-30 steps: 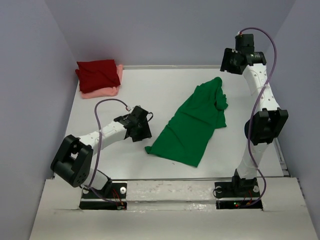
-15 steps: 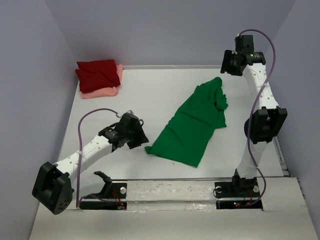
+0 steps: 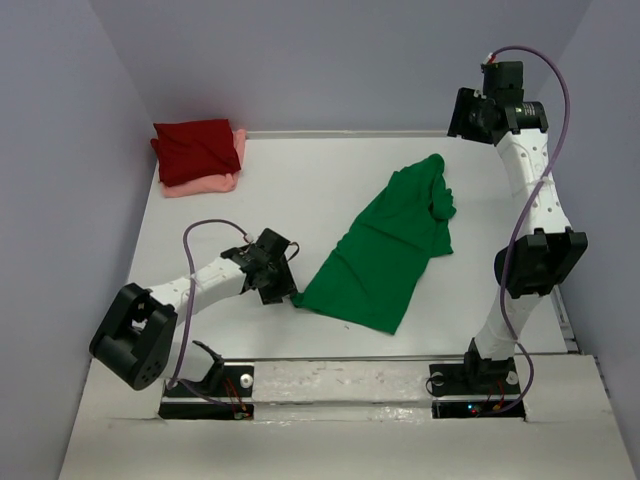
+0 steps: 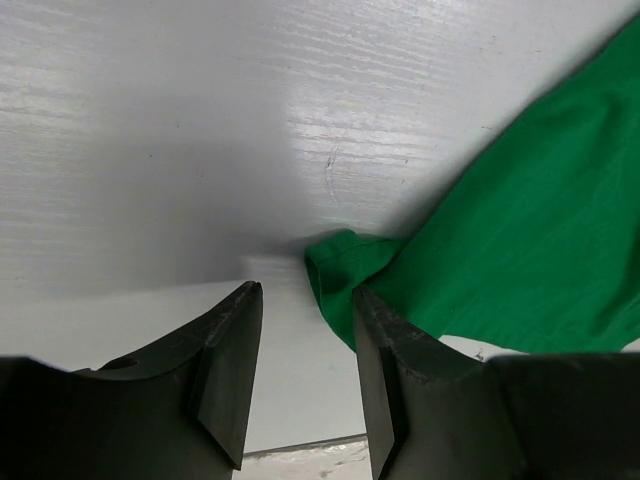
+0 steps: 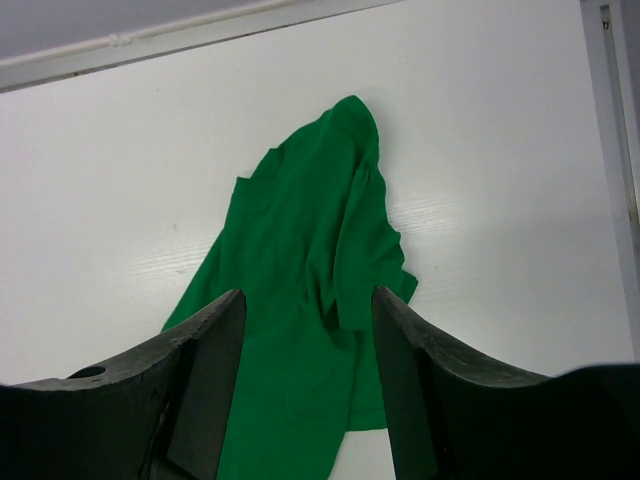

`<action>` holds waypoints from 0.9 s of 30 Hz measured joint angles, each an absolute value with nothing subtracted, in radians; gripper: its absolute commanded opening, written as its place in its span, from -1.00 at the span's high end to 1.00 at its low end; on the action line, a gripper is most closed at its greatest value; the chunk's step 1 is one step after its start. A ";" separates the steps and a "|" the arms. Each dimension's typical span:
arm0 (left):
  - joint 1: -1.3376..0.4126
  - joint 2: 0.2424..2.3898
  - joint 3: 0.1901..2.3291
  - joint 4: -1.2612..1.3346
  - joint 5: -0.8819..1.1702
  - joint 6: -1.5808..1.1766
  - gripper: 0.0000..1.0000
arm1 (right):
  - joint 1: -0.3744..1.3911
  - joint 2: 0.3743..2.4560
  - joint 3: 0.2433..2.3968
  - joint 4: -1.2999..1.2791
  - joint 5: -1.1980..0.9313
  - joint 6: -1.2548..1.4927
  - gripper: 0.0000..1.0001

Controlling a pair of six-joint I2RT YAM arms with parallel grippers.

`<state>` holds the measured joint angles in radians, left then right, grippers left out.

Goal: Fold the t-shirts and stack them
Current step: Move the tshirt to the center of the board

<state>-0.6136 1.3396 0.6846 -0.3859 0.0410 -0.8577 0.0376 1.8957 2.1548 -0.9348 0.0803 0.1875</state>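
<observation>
From above, a bright green t-shirt (image 3: 385,255) is seen lying unfolded and rumpled on the middle-right of the white worktop (image 3: 300,180). It runs diagonally from a near-left corner to a bunched far end. In the far left corner, a folded dark red t-shirt (image 3: 193,150) is stacked on a folded salmon pink t-shirt (image 3: 212,184), whose edges show beneath and beside it. The left pincer (image 3: 286,292) is held low at the green t-shirt's near-left corner. The right pincer (image 3: 462,118) is raised high over the far right edge.

In the left wrist view, the left pincer (image 4: 300,370) is seen with its jaws apart and nothing between them. The green t-shirt's (image 4: 520,250) curled corner lies on the worktop (image 4: 150,150) just ahead of the gap, nearer the right finger.

In the right wrist view, the right pincer (image 5: 305,400) is shown with jaws apart and empty, well above the green t-shirt (image 5: 300,250), which is framed between its fingers.
</observation>
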 measured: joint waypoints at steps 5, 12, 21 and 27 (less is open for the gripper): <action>-0.614 1.340 0.678 -0.364 0.049 -0.854 -0.01 | 0.038 1.893 2.165 -0.935 0.080 0.187 -0.18; -0.615 1.361 0.665 -0.324 0.079 -0.854 0.19 | 0.038 1.893 2.165 -0.935 0.078 0.187 -0.18; -0.615 1.386 0.662 -0.289 0.105 -0.846 0.98 | 0.038 1.893 2.165 -0.935 0.076 0.187 -0.18; -0.616 1.381 0.663 -0.300 0.077 -0.830 1.00 | 0.038 1.893 2.162 -0.934 0.070 0.187 -0.18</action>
<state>-0.6155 1.3808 0.6628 -0.2996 0.0772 -0.8295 0.0376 1.8931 2.1616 -0.9344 0.0700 0.1871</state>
